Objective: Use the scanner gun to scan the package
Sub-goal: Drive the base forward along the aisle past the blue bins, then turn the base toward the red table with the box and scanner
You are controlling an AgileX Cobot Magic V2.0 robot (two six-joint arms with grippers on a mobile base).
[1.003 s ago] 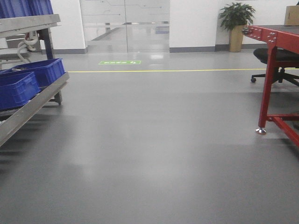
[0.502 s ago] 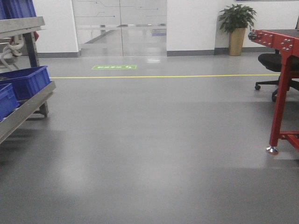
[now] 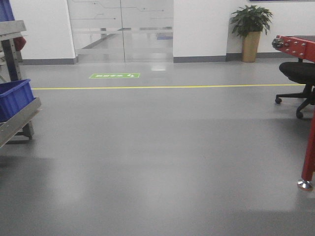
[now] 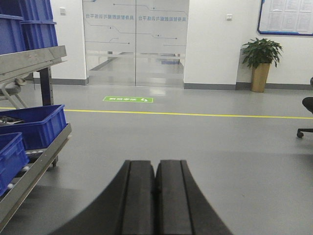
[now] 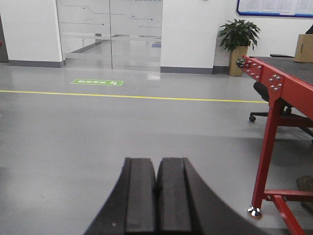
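Observation:
No scanner gun shows in any view. A brown cardboard box (image 5: 304, 48), possibly the package, sits at the far end of the red table (image 5: 281, 85) in the right wrist view. My left gripper (image 4: 156, 164) is shut and empty, its black fingers pressed together, pointing out over the grey floor. My right gripper (image 5: 156, 161) is also shut and empty, pointing over the floor to the left of the red table. Neither gripper shows in the front view.
A metal rack (image 4: 34, 161) with blue bins (image 4: 36, 125) stands on the left, also in the front view (image 3: 15, 98). The red table's leg (image 3: 309, 157) and a black office chair (image 3: 300, 73) are on the right. A potted plant (image 3: 251, 29), glass doors (image 3: 120, 29) and a yellow floor line (image 3: 162, 87) lie ahead.
The front view has moved forward and to the right: the rack and blue bins slid toward the left edge, the red table leg toward the right edge, and the doors look nearer.

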